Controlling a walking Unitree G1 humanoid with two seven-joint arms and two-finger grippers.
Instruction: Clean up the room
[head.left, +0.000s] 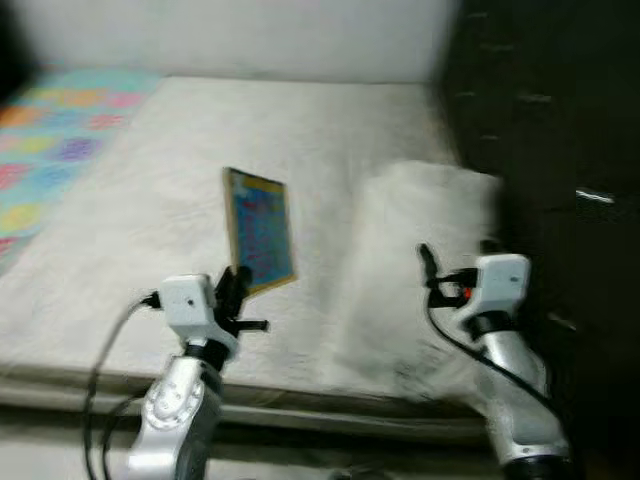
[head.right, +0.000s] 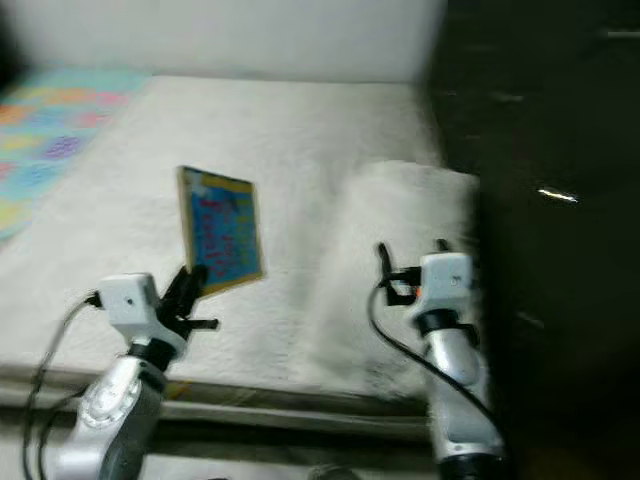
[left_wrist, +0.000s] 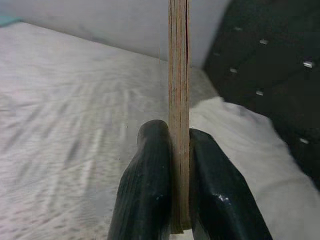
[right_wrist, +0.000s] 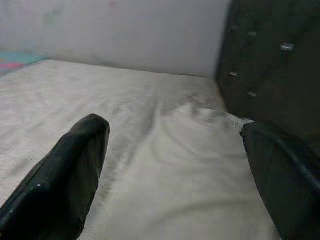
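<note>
Thin picture book (head.left: 260, 228) with a blue cover and yellow border, pinched by its near lower corner between the pressed-together fingers (left_wrist: 145, 190) of the left gripper (head.left: 237, 290), cover tilted up over the white bed (head.left: 180, 180) near its front edge. In the left wrist view, seen edge-on as a narrow stack of brownish board pages standing straight up from between the two black pads. Off to the right of the book, a white pillow (head.left: 420, 240) lying flat on the bed against the dark tufted headboard (head.left: 550, 150); above the pillow's near end, the right gripper (head.left: 428, 262), fingers (right_wrist: 65, 175) spread wide and holding nothing. Far to the left of the book, a pastel patterned blanket (head.left: 50, 140) along the bed's far side. Likely light and stiff, by the look of those board pages, so no sag expected even from a corner hold; smooth glossy cover probably slippery, though, and a corner pinch leaves the long side free to swing or twist about the pads. Firmer hold probably further in from the edge, along the spine or mid-side, with the pads flat on both covers. Little risk of breakage; bent corners or a slip onto the bed the likelier trouble.
</note>
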